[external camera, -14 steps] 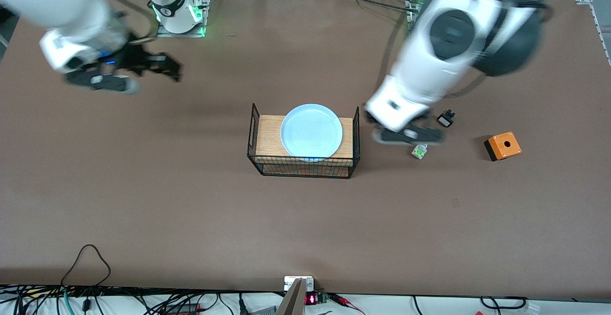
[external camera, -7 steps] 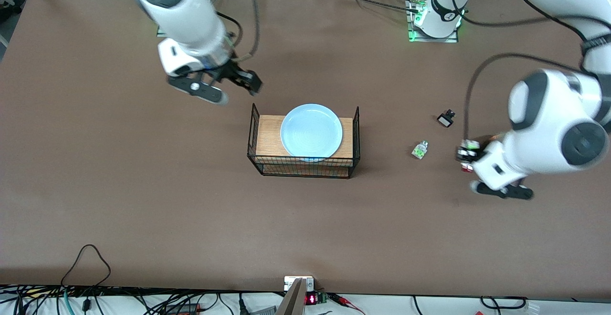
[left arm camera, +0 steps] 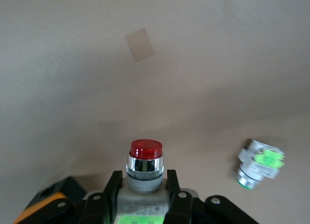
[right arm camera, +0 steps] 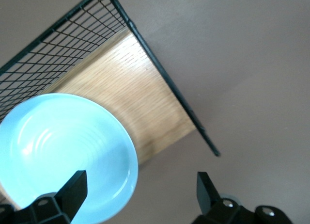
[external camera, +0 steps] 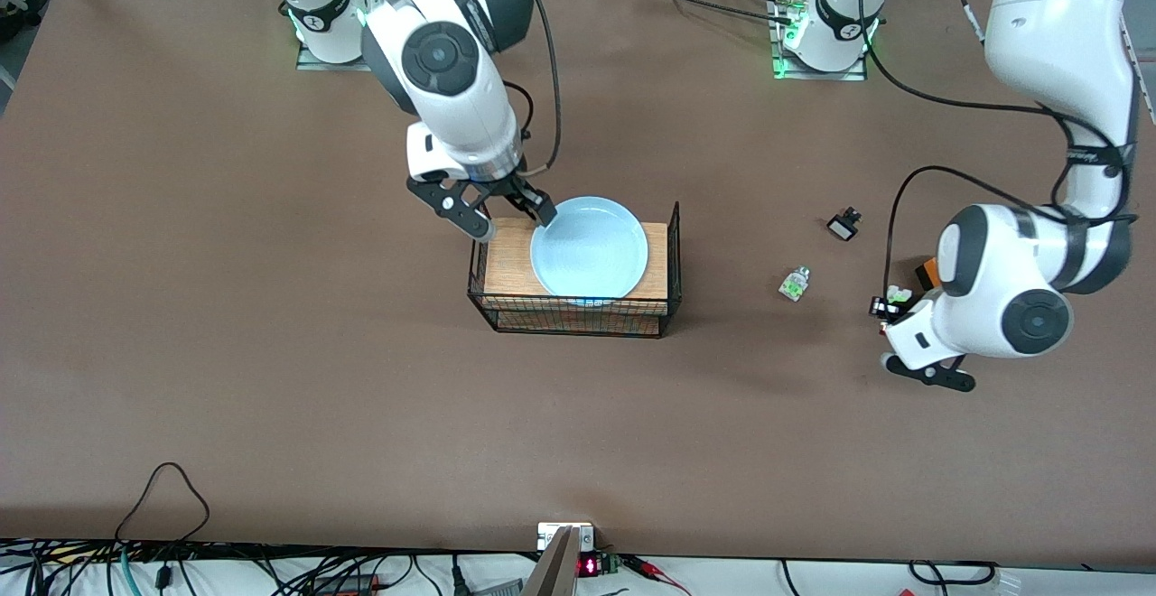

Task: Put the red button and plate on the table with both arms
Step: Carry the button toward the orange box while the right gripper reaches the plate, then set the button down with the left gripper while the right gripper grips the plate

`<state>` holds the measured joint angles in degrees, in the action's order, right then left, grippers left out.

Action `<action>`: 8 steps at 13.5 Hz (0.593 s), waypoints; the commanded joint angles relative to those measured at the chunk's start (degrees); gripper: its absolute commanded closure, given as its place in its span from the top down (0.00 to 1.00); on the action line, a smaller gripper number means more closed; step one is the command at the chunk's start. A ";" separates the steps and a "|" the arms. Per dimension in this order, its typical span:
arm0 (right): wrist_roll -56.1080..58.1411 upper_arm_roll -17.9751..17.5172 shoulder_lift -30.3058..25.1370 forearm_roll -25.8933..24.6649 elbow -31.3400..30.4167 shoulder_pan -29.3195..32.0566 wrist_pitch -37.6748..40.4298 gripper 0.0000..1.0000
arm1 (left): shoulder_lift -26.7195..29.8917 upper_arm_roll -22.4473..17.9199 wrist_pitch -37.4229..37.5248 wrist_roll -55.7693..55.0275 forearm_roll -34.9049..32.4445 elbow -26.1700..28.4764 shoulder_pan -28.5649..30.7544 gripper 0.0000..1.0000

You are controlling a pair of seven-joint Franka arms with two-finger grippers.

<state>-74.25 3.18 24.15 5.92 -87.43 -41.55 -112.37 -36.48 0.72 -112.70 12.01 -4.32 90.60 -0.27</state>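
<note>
The pale blue plate (external camera: 589, 248) lies on the wooden top of a black wire rack (external camera: 664, 257) at the table's middle. My right gripper (external camera: 515, 219) is open at the plate's rim on the right arm's side. In the right wrist view one finger (right arm camera: 72, 186) is over the plate (right arm camera: 63, 151) and the other finger (right arm camera: 206, 185) is outside it. My left gripper (external camera: 883, 311) is shut on the red button (external camera: 894, 293) over the brown table (external camera: 271, 352) toward the left arm's end. The left wrist view shows the button's red cap (left arm camera: 146, 150) sticking out past the gripper (left arm camera: 144, 178).
A green-patched piece without a red tip (external camera: 794, 284) lies between the rack and my left gripper; it also shows in the left wrist view (left arm camera: 256, 163). A small black-and-white piece (external camera: 844, 224) lies farther from the front camera. An orange box (external camera: 926, 271) is mostly hidden by the left arm.
The right arm swung from the right arm's end of the table to the plate's rim. The left gripper moved from beside the rack to near the orange box and now holds the red button.
</note>
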 commanded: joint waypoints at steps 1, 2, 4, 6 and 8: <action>-3.09 0.78 3.52 0.14 1.82 -1.52 -3.02 1.00 | -0.51 0.34 -8.90 3.54 -1.05 6.06 1.41 0.17; -3.70 0.78 4.23 0.05 1.65 -2.39 -4.07 1.00 | -1.39 0.34 -10.68 3.63 -1.13 6.51 1.59 0.17; -4.84 0.87 5.37 0.05 1.56 -3.10 -5.75 1.00 | -1.92 0.43 -11.04 3.72 -1.13 6.95 1.94 0.21; -5.03 0.96 6.16 0.14 1.38 -3.01 -6.28 0.99 | -2.98 0.43 -12.00 3.46 -1.05 6.96 1.94 0.24; -5.11 0.87 6.52 0.14 1.21 -3.10 -7.15 0.89 | -2.63 0.43 -11.75 3.29 -1.05 6.78 1.85 0.81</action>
<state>-78.32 3.35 29.82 5.92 -87.29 -43.92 -118.83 -39.80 0.67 -124.12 14.72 -4.32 97.24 1.12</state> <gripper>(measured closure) 0.040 0.581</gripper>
